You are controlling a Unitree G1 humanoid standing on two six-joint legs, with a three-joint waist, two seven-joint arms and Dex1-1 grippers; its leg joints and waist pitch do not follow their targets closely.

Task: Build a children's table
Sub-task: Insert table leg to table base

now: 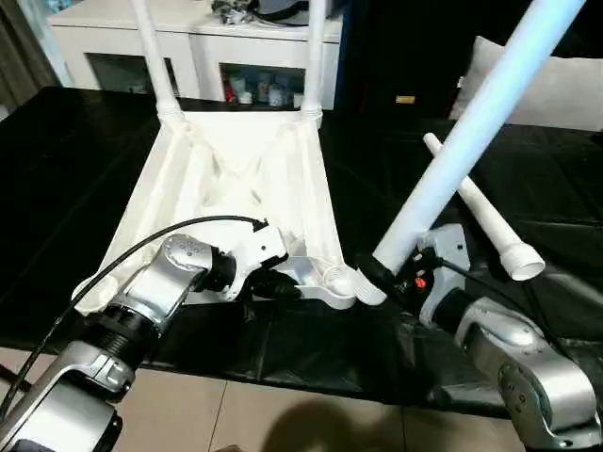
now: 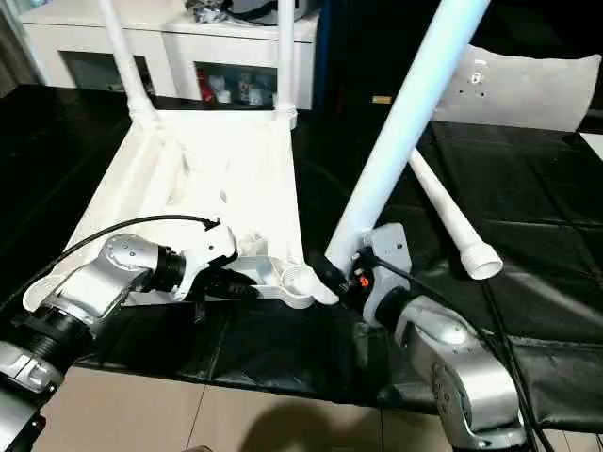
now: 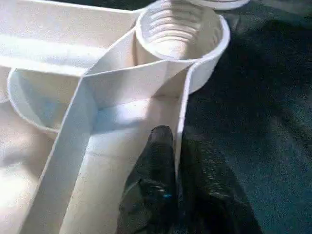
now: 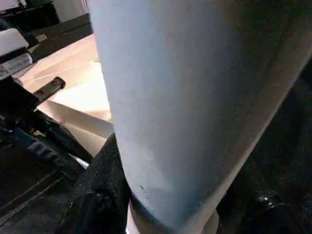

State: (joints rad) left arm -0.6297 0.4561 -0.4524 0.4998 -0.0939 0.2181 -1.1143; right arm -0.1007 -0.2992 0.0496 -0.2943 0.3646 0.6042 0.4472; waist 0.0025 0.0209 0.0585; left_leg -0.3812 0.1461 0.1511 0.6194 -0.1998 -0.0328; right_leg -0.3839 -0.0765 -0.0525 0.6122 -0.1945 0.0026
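The white tabletop (image 1: 236,179) lies upside down on the black table, ribs up. Two white legs (image 1: 155,56) (image 1: 314,56) stand in its far corner sockets. My left gripper (image 1: 278,285) is shut on the tabletop's near rim, its fingers (image 3: 158,156) either side of the wall, just beside the empty near-right socket (image 3: 178,27). My right gripper (image 1: 382,278) is shut on the lower end of a third leg (image 1: 471,132), which tilts up to the right; its foot rests against that socket's outer edge. A fourth leg (image 1: 480,212) lies loose on the table at right.
A white cabinet with glass doors (image 1: 198,42) stands behind the table. A flat grey-white cushion-like panel (image 1: 556,89) leans at the back right. The table's front edge (image 1: 311,377) runs close below both grippers, with tiled floor beneath.
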